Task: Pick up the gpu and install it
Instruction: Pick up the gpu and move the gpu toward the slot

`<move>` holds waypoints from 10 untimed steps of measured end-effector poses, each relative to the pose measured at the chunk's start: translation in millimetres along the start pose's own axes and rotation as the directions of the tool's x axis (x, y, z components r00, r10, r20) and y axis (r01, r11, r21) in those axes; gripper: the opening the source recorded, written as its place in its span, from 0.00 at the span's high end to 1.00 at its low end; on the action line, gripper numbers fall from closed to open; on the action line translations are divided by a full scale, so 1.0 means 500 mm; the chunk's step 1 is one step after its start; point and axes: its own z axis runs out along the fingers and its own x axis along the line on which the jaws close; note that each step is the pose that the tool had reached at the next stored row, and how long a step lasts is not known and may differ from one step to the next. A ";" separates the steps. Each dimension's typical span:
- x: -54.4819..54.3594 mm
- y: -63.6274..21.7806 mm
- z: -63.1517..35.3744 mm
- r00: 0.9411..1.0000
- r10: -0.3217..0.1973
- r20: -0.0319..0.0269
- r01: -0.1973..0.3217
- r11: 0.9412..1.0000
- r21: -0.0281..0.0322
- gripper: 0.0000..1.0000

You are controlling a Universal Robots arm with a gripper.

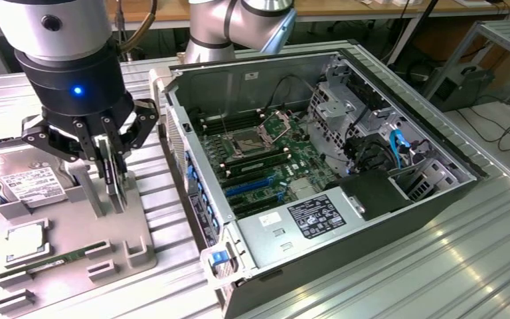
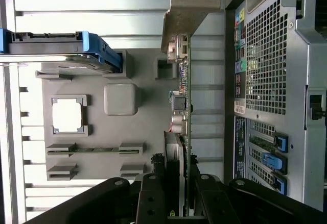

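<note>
**Grasp of the expansion card at the parts tray.** The claw (image 1: pixel 109 159) points straight down, its jaws closed partway onto the upper edge of the gpu (image 1: pixel 115 189), which stands on edge directly beneath it. Seen from the wrist, the gpu (image 2: pixel 185 101) runs edge-on out from between the dark fingers (image 2: pixel 153 193) of the claw (image 2: pixel 179 185), with small components on its face and its silvery bracket (image 2: pixel 186 15) at the end farthest from the claw. The card's lower edge lies close to the grey tray (image 1: pixel 140 246); whether it touches the tray cannot be told.

On the tray (image 2: pixel 148 112), to one side of the claw and away from the computer, lie a hard drive (image 1: pixel 26 183) with a white label, a square processor chip (image 1: pixel 26 242) and a narrow green memory stick (image 1: pixel 56 259). In the wrist view the hard drive (image 2: pixel 56 44) shows blue rails.

On the claw's other side, just beside the tray, the open computer case (image 1: pixel 432 212) lies on its side, exposing the motherboard (image 1: pixel 264 153) and its blue card slots (image 1: pixel 250 186). Its perforated rear panel (image 2: pixel 265 55) faces the claw. Tray and case both rest on the ribbed metal table (image 1: pixel 414 279).
</note>
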 end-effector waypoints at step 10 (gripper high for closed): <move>0.000 0.000 -0.026 1.000 0.000 0.000 0.000 1.000 0.000 0.73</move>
